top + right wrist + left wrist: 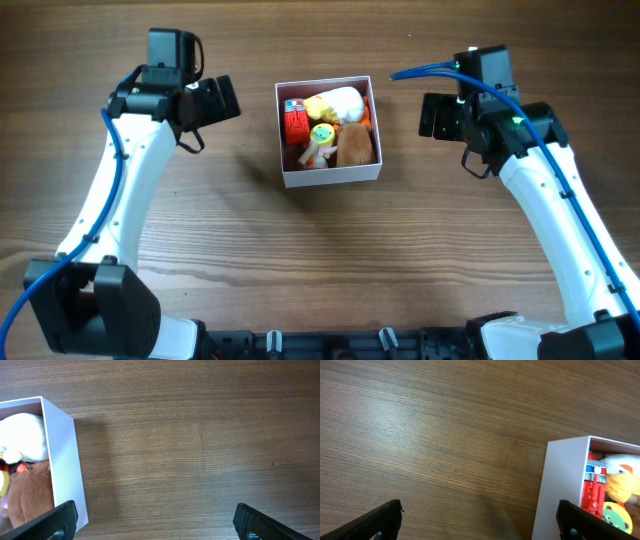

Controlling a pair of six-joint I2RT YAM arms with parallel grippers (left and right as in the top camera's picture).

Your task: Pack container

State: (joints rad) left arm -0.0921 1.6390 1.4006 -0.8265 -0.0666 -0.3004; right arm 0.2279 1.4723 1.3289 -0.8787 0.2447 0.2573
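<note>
Between the two grippers, on the far half of the wooden table, one square container is sitting open side up, its equal sides turned slightly off the table edges. It is holding one red toy, one white plush, one yellow round toy and one brown plush. The left gripper and right gripper are standing beside it with fingers spread wide, gripping nothing.
</note>
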